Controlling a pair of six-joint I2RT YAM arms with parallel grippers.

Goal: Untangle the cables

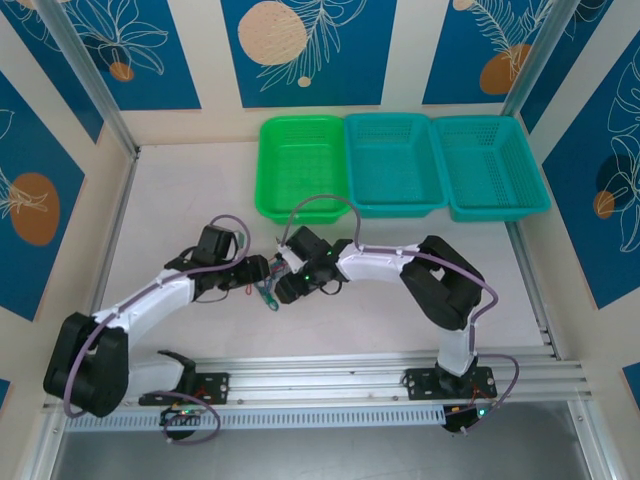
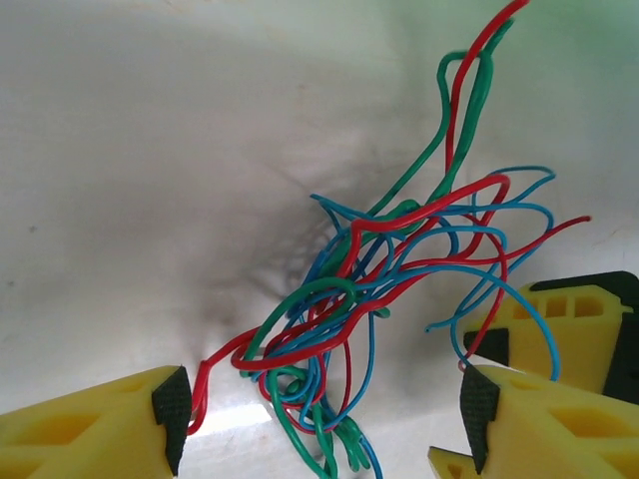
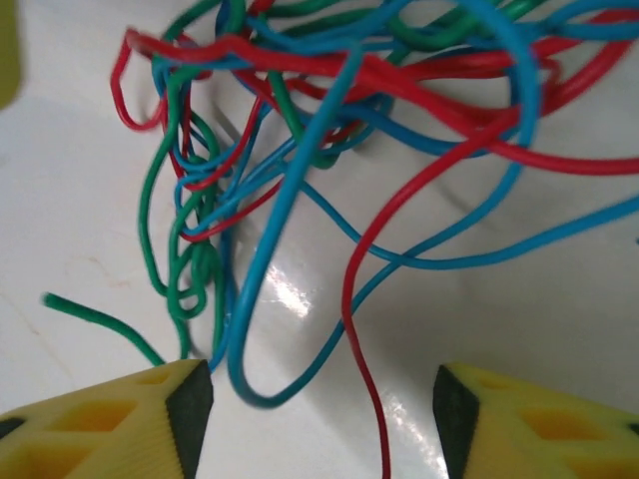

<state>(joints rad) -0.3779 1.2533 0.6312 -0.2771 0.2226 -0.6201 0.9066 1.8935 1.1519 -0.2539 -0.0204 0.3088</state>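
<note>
the left gripper (image 2: 324, 414) lies nearest the lens in its wrist view, its yellow fingers (image 2: 90, 429) spread and the black pads well apart. nothing is clamped, though one red strand touches the left-hand pad. the right gripper (image 3: 321, 409) is likewise spread, with a blue loop and a red strand lying in the gap, not pinched. the cables (image 2: 379, 269), red, blue and green, form one knotted clump on the white table (image 1: 180, 200) near its middle, directly ahead of both sets of fingers. the clump's long axis runs from the left gripper's tips away toward a red-and-green pair of tails. the two grippers meet the clump from opposite sides, and neither is clearly nearer. the coming move likely requires each to close on a separate strand, and the crowded tips risk contact. a green basket (image 1: 300, 170) and two teal baskets (image 1: 392, 165) stand at the far edge, well apart from the work.
</note>
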